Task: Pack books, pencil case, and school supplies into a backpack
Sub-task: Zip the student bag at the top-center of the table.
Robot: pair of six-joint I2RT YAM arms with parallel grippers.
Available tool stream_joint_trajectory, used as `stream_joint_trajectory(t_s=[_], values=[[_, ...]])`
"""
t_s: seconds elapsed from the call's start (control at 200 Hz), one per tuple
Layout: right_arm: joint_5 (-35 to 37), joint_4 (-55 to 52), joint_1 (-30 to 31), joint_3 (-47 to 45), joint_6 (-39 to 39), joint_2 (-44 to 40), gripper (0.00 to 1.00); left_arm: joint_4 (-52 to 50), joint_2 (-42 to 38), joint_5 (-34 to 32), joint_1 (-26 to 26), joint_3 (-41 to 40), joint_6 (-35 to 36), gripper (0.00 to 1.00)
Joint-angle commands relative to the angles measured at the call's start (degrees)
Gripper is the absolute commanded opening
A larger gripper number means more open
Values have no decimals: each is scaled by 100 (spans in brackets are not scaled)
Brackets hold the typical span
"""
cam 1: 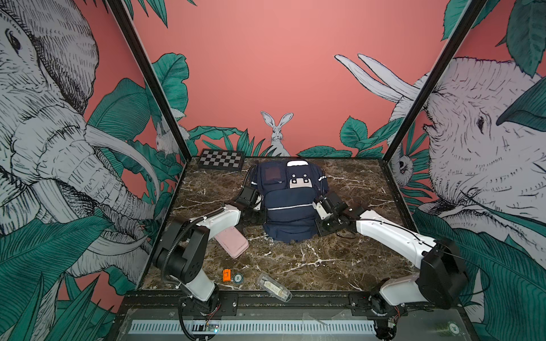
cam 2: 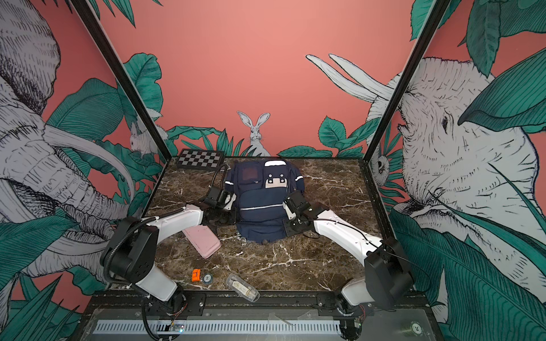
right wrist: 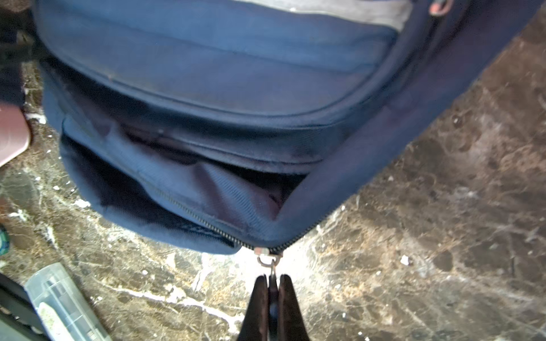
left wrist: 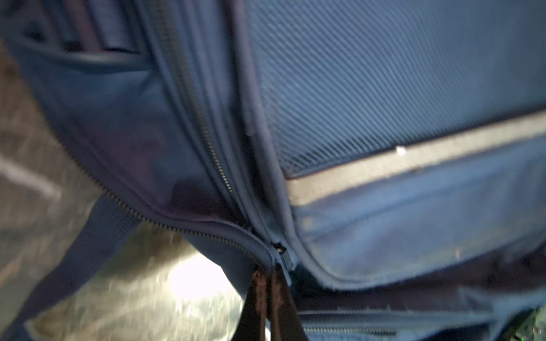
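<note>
The backpack (cam 1: 288,214) lies flat at the centre of the frame in both top views, on the marbled bench (cam 1: 310,265); in the right wrist view its zip is partly parted, leaving a dark slit along its lower end. The left hand (left wrist: 268,276) is clenched on the backpack's seam where the zip teeth meet, and the right hand (right wrist: 273,280) is clenched on the metal zip pull (right wrist: 267,257). A pink pencil case (cam 1: 233,243) lies just below and left of the backpack, a clear plastic case (cam 1: 274,287) lies near the bench's lower edge, and a chessboard (cam 1: 221,159) sits at its upper left corner.
</note>
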Motion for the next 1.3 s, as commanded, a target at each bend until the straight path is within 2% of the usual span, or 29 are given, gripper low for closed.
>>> stream_joint_trajectory(t_s=[0.0,0.21,0.315,0.4,0.475,0.565,0.695,0.815,1.005,1.295], values=[[2,-366,56,-128,304,-11,0,213,278,-669,337,457,95,0],[49,8,527,135,457,661,0,224,723,-706,993,1055,32,0],[33,195,634,326,499,1002,0,172,731,-267,1037,1252,51,0],[-29,408,690,451,566,1367,0,236,527,132,953,1136,-22,27],[-36,497,750,614,604,1546,0,182,174,184,827,939,-40,49],[-87,577,809,814,620,1716,0,59,-320,168,644,662,-82,57],[-99,537,933,1225,574,1993,0,28,-892,173,239,317,-326,62],[-140,500,1020,1552,551,2166,0,280,-1041,304,-136,30,-748,63],[-235,547,1118,1835,596,2286,0,760,-810,309,-294,-263,-1161,62],[-315,568,1285,2143,604,2252,0,1067,-296,283,-393,-56,-1289,57]])
